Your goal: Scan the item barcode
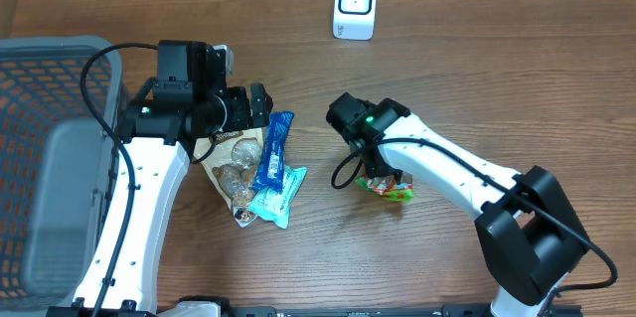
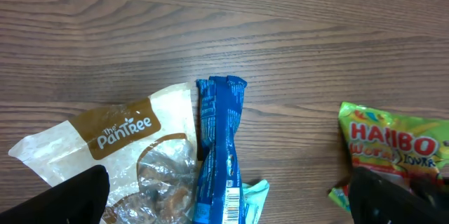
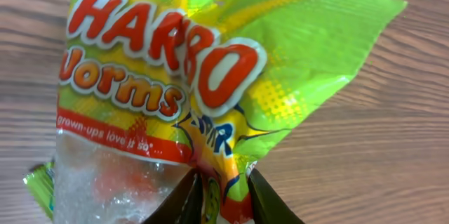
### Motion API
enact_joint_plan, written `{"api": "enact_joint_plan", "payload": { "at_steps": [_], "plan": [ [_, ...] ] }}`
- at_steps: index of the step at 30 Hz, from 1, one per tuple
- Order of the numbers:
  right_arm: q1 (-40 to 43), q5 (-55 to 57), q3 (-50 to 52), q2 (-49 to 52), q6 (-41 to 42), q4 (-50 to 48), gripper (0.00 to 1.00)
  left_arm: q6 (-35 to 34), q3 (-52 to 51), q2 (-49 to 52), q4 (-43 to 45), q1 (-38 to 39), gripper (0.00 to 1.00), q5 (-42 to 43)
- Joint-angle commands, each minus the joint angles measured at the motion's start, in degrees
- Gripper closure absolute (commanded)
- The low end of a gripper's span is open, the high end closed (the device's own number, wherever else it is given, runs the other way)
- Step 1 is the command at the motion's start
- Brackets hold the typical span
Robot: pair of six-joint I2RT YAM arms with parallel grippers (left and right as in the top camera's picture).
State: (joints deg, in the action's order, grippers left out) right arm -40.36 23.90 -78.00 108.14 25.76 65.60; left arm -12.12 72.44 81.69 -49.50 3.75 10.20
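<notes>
Closest to the right wrist lens, a green-and-yellow Haribo bag [image 3: 210, 76], label up, partly lifted off the wooden surface [image 3: 393, 147]. Pinched at its lower edge by the right hand [image 3: 221, 196], dark fingertips nearly together on a fold of wrapper, creases running into the pinch. Seen from overhead, right of centre under that hand, well apart from the white scanner [image 1: 355, 5] at the far edge. Left hand [image 2: 231, 196] spread as wide as can be, gripping nothing, hovering over a small heap of packets. Among them a blue packet [image 2: 221, 147] with a barcode showing at its near end, just beside a clear Pantree bag [image 2: 119, 133], with a teal packet [image 2: 256, 196] tucked under its near end. Haribo bag near that heap, not touching it. Grey mesh basket [image 1: 50, 158] at the left edge of the surface.
</notes>
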Motion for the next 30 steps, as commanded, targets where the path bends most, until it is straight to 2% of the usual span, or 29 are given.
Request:
{"api": "enact_joint_plan", "payload": {
  "at_steps": [1, 4, 9, 13, 16, 21, 27, 30],
  "plan": [
    [2.10, -5.40, -1.55, 0.11, 1.60, -2.43, 0.78, -0.35, 0.02, 0.66, 0.07, 0.04, 0.00, -0.55],
    [6.19, -13.09, -1.53, 0.11, 1.49, -5.27, 0.80, -0.35, 0.02, 0.66, 0.07, 0.02, 0.00, -0.55],
    [15.04, -27.08, -1.51, 0.11, -2.60, -8.74, 0.96, -0.35, 0.02, 0.66, 0.07, 0.04, 0.00, -0.55],
    [19.45, -32.89, -1.53, 0.11, -6.51, -12.15, 0.96, -0.35, 0.02, 0.66, 0.07, 0.04, 0.00, -0.55],
    [21.90, -31.76, -2.08, 0.04, -8.04, -12.52, 0.96, -0.35, 0.02, 0.66, 0.07, 0.04, 0.00, -0.55],
    [23.43, -14.86, -8.17, 0.00, -7.82, -5.46, 0.96, -0.35, 0.02, 0.66, 0.07, 0.04, 0.00, -0.55],
    [19.02, 20.83, -20.37, 0.00, -3.93, 8.07, 0.96, -0.39, 0.02, 0.66, 0.72, 0.04, 0.00, 0.50],
    [16.57, 25.49, -22.49, 0.00, -8.63, 9.92, 0.96, -0.37, 0.02, 0.66, 0.70, 0.04, 0.01, 0.57]
  ]
}}
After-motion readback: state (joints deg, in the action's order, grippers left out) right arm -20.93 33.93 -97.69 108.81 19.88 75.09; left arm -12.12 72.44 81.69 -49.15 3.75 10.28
